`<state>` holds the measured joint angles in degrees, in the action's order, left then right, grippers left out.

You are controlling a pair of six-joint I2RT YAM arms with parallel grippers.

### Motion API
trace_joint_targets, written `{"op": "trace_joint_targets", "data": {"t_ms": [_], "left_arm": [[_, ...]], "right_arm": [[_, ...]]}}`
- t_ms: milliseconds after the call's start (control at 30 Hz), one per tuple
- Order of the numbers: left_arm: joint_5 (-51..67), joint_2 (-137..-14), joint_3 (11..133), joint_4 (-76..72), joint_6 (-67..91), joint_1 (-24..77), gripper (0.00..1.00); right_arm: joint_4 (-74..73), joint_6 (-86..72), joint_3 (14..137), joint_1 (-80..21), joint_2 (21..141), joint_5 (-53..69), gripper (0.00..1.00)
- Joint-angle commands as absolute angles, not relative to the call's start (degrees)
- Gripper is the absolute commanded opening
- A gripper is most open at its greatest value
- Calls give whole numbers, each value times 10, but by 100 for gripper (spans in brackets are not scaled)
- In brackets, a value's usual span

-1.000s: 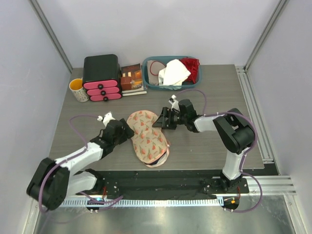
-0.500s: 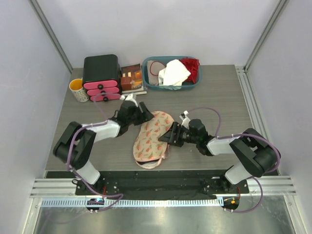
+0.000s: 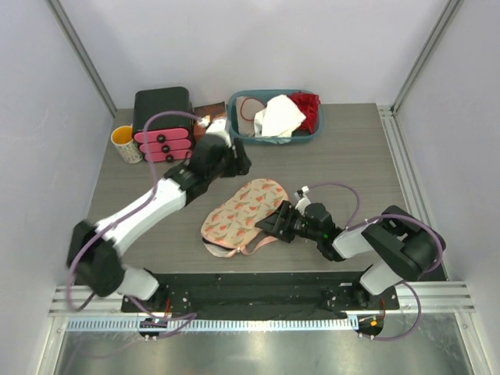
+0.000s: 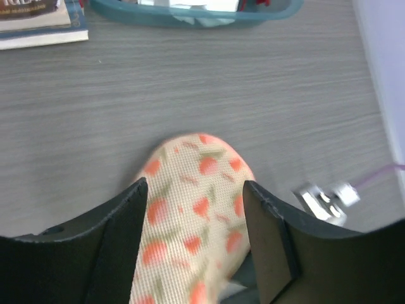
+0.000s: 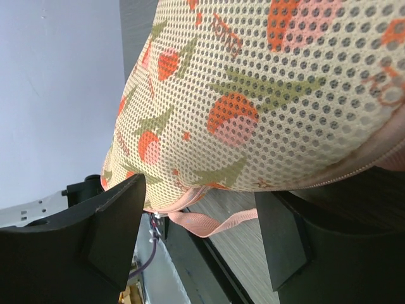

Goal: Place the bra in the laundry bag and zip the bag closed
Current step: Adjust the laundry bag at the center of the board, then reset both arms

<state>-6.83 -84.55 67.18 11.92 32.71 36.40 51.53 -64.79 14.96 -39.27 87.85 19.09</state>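
The left end effector (image 3: 234, 162) has backed off, spread and empty, while the right end effector (image 3: 280, 225) gapes at the laundry bag (image 3: 242, 209), now swung crosswise on the surface (image 3: 351, 156), bra hidden, presumably inside.

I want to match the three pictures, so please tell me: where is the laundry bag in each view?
Top external: the laundry bag lies at the middle of the table.
Left wrist: lower middle of the picture.
Right wrist: it fills the upper right.
Shared landmark: the grey wood-grain table under the bag.
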Motion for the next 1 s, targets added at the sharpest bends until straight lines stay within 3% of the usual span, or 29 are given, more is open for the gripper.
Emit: {"op": "trace_joint_targets", "data": {"t_ms": [0,100,233,333,467,567,733,967], "left_arm": [[-166,-676,576,201,398,457,57],[-226,-584,499,204,486,549,48],[-322,-513,405,209,601,679,45],[-380,-498,381,262,666,727,41],[-387,-492,367,281,716,769,41],[-417,-502,358,272,757,831,45],[-433,-538,343,278,854,888,59],[-554,-641,370,416,1052,928,58]], "right_arm": [[616,-679,140,-410,900,142,74],[651,-703,138,-421,925,120,72],[723,-747,128,-432,963,107,71],[765,-765,107,-436,975,110,71],[715,-748,100,-436,957,117,75],[681,-730,112,-436,950,118,77],[698,-742,129,-442,958,110,76],[667,-758,144,-481,935,10,76]]}}
